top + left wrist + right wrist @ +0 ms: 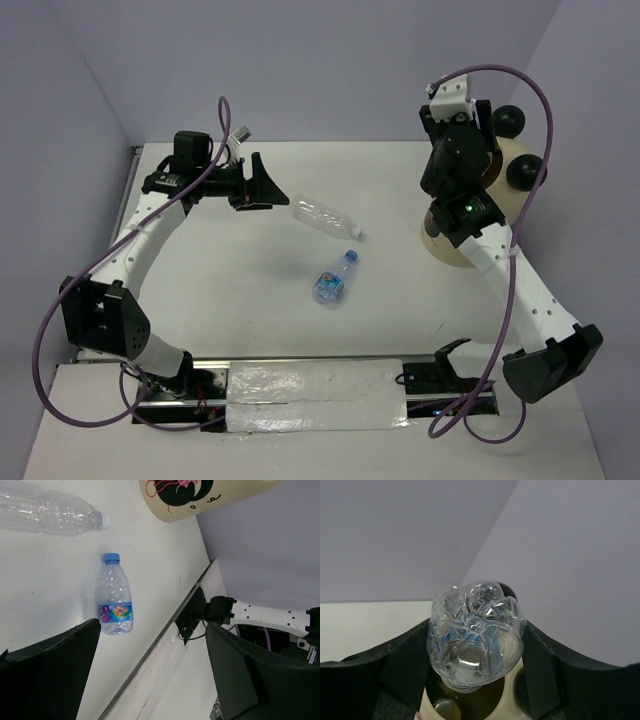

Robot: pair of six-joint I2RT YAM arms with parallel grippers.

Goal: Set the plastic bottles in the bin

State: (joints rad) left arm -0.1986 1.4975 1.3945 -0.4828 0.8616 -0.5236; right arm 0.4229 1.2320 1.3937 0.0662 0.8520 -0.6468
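Over at 3 o'clock on the counter (200,290), directly above the bin (445,248), grips a clear plastic bottle (475,635) in the right hand (475,662), clamped on both sides of its body. Points that bottle's long axis straight down: ribbed base up toward the wrist camera, neck hidden below, aimed at the bin's dark opening just under it. Looks lined up with that opening, so seems to need only a release. Cannot tell how far the neck sits above the rim, or whether it dips inside.

Counts two more lying flat near the middle of the counter. Finds the unlabelled bottle (322,217) at about 4 o'clock from the left hand (266,186), near but not touching. Runs its long axis from 10 to 4 o'clock, cap at the 4 o'clock end, away from the hand. Finds the blue-capped bottle (333,280) farther off at about 5 o'clock, base toward 7 o'clock and cap toward 1 o'clock, apart from the first. Shows the left hand spread wide and empty, its opening turned toward both. Puts the left arm nearer each of them than the right, with the bin off at roughly 3 o'clock from both. Likely makes these two the left arm's to fetch.
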